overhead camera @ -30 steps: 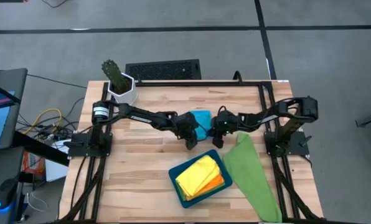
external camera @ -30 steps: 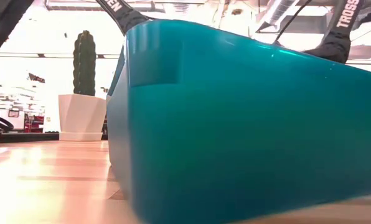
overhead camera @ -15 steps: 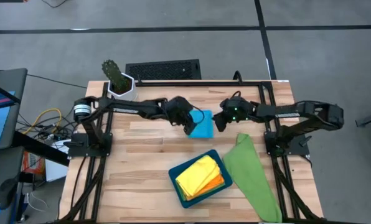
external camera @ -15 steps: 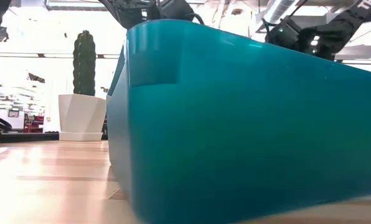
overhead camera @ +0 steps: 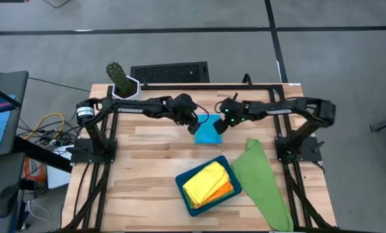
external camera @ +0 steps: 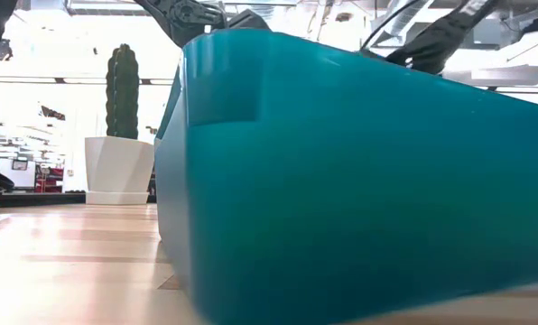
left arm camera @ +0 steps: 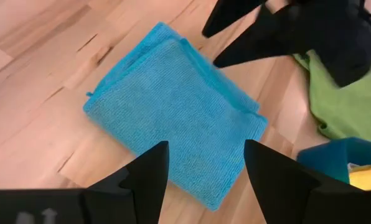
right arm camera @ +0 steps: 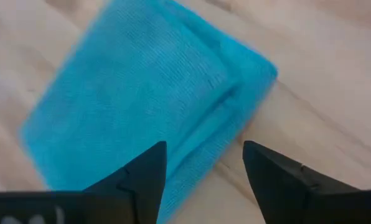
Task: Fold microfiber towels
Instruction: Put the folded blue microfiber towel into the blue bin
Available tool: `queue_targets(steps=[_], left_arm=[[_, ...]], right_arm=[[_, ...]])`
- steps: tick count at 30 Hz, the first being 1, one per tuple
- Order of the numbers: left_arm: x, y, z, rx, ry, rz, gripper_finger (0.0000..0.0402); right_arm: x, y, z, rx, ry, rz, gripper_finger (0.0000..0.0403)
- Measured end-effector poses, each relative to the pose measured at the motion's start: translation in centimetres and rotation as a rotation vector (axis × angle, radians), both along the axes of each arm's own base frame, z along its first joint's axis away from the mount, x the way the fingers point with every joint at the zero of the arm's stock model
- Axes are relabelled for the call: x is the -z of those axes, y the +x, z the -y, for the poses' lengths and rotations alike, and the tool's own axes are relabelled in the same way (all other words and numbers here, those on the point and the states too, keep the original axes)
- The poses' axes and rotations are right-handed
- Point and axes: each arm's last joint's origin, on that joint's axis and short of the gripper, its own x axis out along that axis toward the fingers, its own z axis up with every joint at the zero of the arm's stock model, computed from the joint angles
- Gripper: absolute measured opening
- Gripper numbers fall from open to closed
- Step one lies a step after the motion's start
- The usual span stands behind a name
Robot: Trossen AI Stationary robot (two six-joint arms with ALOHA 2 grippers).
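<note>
High view first: my left end effector [overhead camera: 194,122] and right end effector [overhead camera: 220,124] hang just above the folded blue towel [overhead camera: 208,133], both spread open and holding nothing. It lies flat on the tabletop [overhead camera: 147,162], between my arms, behind the teal tray [overhead camera: 184,189] of yellow towel [overhead camera: 206,181]. Risk now: dipping low, a fingertip could snag the top layer and drag my fold open.

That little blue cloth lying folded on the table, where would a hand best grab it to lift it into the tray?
Probably by the thick folded edge of the blue towel, where the layers stack in a ridge, coming straight down from above. It lies flat on the wooden table with bare wood around it, so fingers could pinch all layers there. The left hand and right hand both hover over it, open.
</note>
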Motion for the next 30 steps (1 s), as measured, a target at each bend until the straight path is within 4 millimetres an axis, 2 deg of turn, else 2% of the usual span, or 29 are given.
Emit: queue_targets(steps=[4,14,16,18,23,28,30], left_arm=[[0.1,-0.1,0.0,0.019,0.01,-0.016,0.02],[0.2,-0.2,0.1,0.071,0.031,-0.03,0.0197],[0.3,-0.3,0.2,0.079,0.035,-0.04,0.0197],[0.3,-0.3,0.2,0.085,0.039,-0.047,0.0197],[0.0,-0.8,0.1,0.121,0.024,-0.058,0.0197],[-2.3,-2.5,-0.6,0.108,0.032,-0.042,0.0197],[-3.6,-3.6,-0.8,0.098,0.047,-0.034,0.0197]], right_arm=[[1.8,1.3,0.5,0.08,0.053,-0.018,0.0227],[3.8,3.9,1.1,0.136,0.121,-0.04,0.0217],[4.1,4.3,1.1,0.14,0.127,-0.06,0.0198],[4.2,4.5,1.2,0.131,0.132,-0.092,0.0161],[4.0,4.8,1.4,0.054,0.125,-0.103,0.0029],[2.3,5.1,2.5,0.04,0.151,-0.082,0.002],[0.8,5.4,2.6,0.018,0.141,-0.048,0.0019]])
